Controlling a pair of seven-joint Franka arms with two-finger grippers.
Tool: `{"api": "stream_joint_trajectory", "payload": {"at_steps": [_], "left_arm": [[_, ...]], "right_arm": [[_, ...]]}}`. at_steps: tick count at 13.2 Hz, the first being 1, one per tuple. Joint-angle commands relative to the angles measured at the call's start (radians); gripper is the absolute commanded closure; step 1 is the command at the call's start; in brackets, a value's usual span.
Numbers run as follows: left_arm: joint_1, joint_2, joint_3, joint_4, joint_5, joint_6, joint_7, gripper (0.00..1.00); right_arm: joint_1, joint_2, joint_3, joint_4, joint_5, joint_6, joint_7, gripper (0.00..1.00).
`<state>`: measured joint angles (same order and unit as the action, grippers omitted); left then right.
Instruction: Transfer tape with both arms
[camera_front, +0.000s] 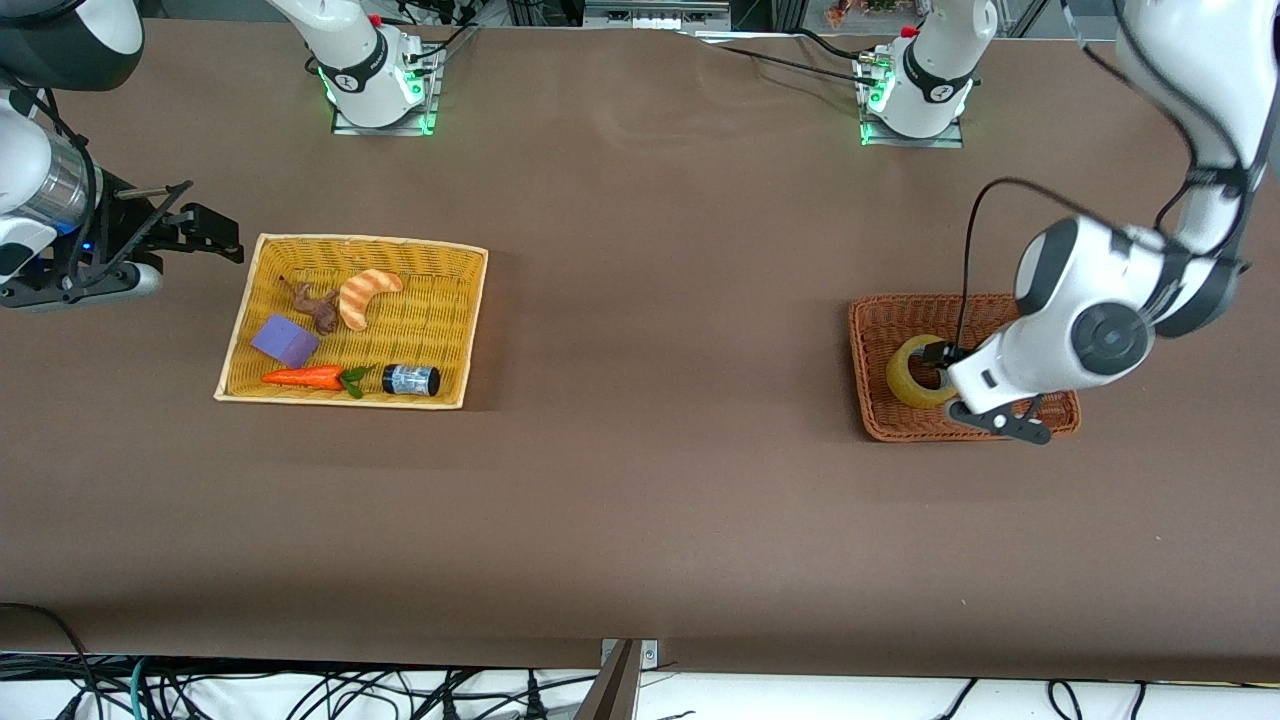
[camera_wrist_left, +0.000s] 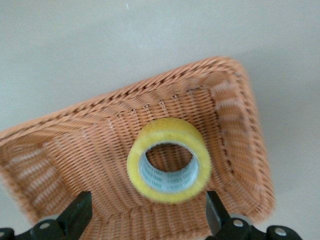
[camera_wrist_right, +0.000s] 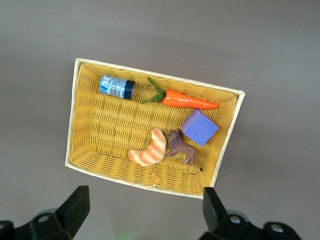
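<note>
At frame right, the open left hand (camera_wrist_left: 145, 220) is above the tape (camera_front: 914, 372) in its brown basket (camera_front: 868, 345), having just let it go; the open right hand (camera_wrist_right: 142, 212) waits at upper left.

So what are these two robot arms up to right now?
The left gripper is above the brown wicker basket at the left arm's end of the table, its fingers open over the tape, which lies in the basket, just released. The right gripper hangs open and waits by the yellow basket, which holds a toy carrot, a croissant, a purple block, an animal figure and a small jar.
</note>
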<state>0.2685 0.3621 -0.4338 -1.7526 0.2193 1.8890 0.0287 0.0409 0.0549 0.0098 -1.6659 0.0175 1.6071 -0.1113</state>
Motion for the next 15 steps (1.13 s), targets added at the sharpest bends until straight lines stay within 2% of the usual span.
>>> {"api": "stream_joint_trajectory", "payload": {"at_steps": [1, 2, 3, 5, 9, 10, 12, 15], "left_arm": [[0.005, -0.129, -0.003, 0.101, -0.055, -0.152, 0.01, 0.0], [0.005, -0.14, 0.001, 0.163, -0.101, -0.201, 0.007, 0.0], [-0.012, -0.17, 0.035, 0.195, -0.154, -0.215, 0.004, 0.0], [-0.122, -0.251, 0.186, 0.194, -0.204, -0.215, -0.003, 0.0], [-0.276, -0.327, 0.395, 0.153, -0.239, -0.231, -0.016, 0.0], [-0.288, -0.34, 0.418, 0.134, -0.256, -0.231, -0.007, 0.0], [-0.284, -0.356, 0.414, 0.107, -0.255, -0.261, -0.007, 0.0], [-0.284, -0.351, 0.402, 0.125, -0.252, -0.301, -0.01, 0.0]], "right_arm": [[-0.003, -0.023, 0.004, -0.011, -0.013, 0.005, 0.009, 0.0], [-0.003, -0.023, 0.004, -0.011, -0.014, 0.004, 0.009, 0.0], [-0.003, -0.023, 0.004, -0.011, -0.013, 0.004, 0.007, 0.0], [-0.003, -0.023, 0.004, -0.009, -0.013, 0.004, 0.007, 0.0], [-0.003, -0.023, 0.004, -0.009, -0.014, 0.004, 0.007, 0.0], [-0.003, -0.023, 0.004, -0.011, -0.014, 0.004, 0.007, 0.0], [-0.003, -0.024, 0.004, -0.011, -0.014, 0.004, 0.007, 0.0], [-0.003, -0.023, 0.004, -0.011, -0.013, 0.002, 0.007, 0.0]]}}
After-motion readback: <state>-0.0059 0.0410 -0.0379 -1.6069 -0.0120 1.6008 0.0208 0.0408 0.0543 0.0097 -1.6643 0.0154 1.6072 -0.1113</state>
